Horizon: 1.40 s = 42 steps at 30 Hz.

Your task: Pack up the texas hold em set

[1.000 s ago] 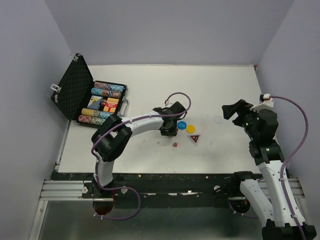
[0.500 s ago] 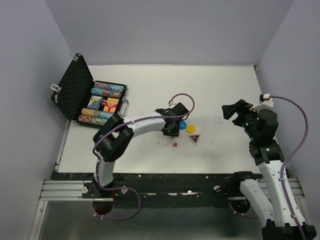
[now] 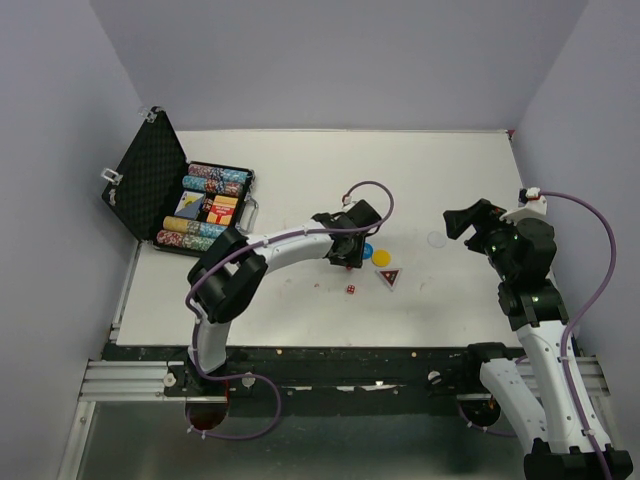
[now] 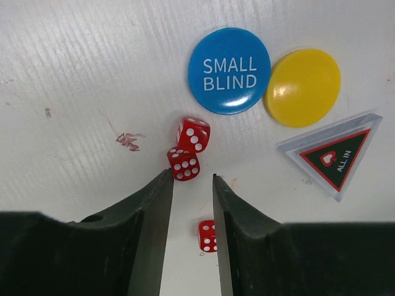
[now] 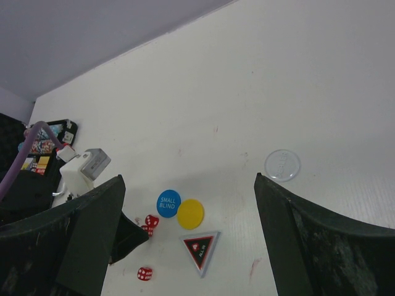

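My left gripper [image 4: 192, 180] ajar and empty just below the blue "SMALL BLIND" disc [image 4: 229, 62], the "ALL IN" triangle [image 4: 333, 154] right of that disc, my right gripper [image 5: 188, 180] wide apart, empty.

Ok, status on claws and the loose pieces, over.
Left claw open, empty, at two red dice. Right claw open, empty. Case open; third die, blue disc, yellow disc, token loose on table. Nothing blocking.
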Each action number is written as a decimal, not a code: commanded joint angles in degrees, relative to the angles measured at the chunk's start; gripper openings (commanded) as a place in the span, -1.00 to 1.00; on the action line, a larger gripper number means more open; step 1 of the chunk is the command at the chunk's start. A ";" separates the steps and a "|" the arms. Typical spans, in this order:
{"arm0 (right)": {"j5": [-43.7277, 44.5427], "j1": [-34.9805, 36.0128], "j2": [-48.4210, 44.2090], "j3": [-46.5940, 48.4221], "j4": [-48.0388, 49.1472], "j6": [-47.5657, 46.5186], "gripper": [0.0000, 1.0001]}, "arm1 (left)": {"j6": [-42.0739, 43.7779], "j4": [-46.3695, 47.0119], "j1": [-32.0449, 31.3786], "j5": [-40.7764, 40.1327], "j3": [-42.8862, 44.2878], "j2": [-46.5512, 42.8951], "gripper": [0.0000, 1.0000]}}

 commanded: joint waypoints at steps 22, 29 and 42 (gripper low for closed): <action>-1.35 -0.33 -0.49 0.11 -0.12 -0.90 0.87 | 2.77 -2.37 -0.41 -3.40 4.96 4.66 -0.18; -1.35 -0.33 -0.49 0.03 -0.12 -0.81 0.88 | 3.47 -2.37 -0.41 -3.92 4.87 4.93 -0.27; -1.44 -0.33 -0.58 0.11 -0.12 -0.90 0.87 | 9.26 -2.02 1.43 -6.56 -2.50 -7.18 -0.72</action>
